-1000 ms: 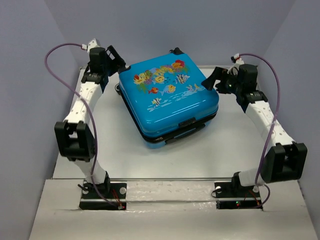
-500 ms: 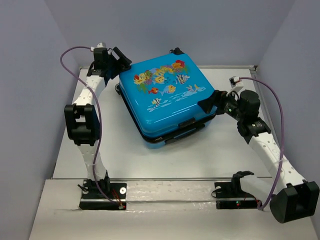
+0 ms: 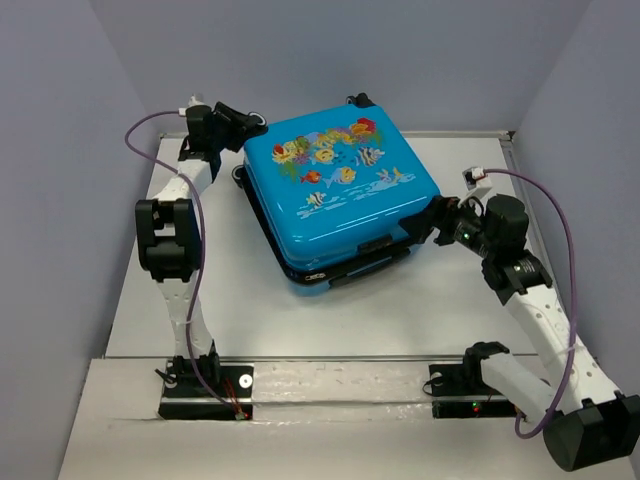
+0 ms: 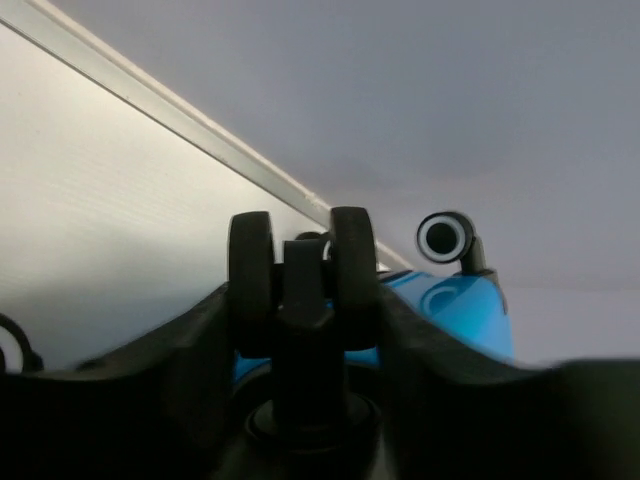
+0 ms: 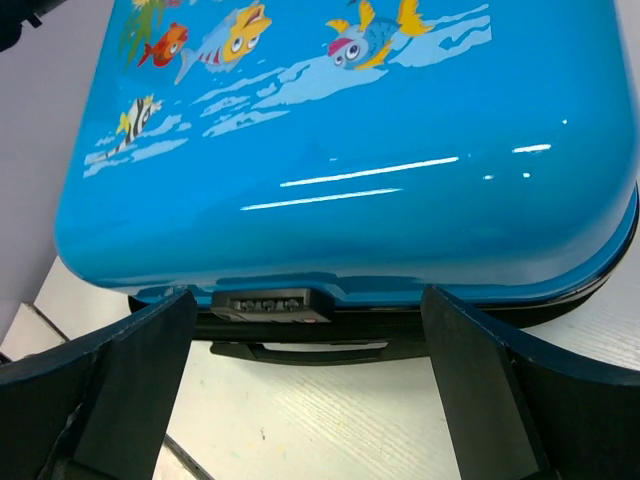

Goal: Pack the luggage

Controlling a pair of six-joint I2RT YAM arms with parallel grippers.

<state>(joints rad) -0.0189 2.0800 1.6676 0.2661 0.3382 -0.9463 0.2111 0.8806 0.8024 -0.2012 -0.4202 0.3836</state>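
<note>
The luggage (image 3: pixel 340 195) is a bright blue hard-shell suitcase with a fish print. It lies closed and flat on the white table (image 3: pixel 250 310). My left gripper (image 3: pixel 240 125) is at its far left corner. In the left wrist view my left gripper (image 4: pixel 303 300) has both fingers pressed against the sides of a black double wheel (image 4: pixel 300 280). My right gripper (image 3: pixel 432 218) sits at the suitcase's near right side. In the right wrist view my right gripper (image 5: pixel 305 295) is wide open, with the combination lock (image 5: pixel 272 303) and the black handle (image 5: pixel 300 352) showing between its fingers.
A second black-and-white wheel (image 4: pixel 445 237) sticks up at the suitcase's far corner. A metal rail (image 4: pixel 200 130) runs along the table's far edge below the grey back wall. Grey walls stand close on the left and right.
My left arm reached to the suitcase's far left corner and its jaws narrowed onto the wheel. My right arm swung nearer, from the right side to the lock side. The suitcase turned slightly.
</note>
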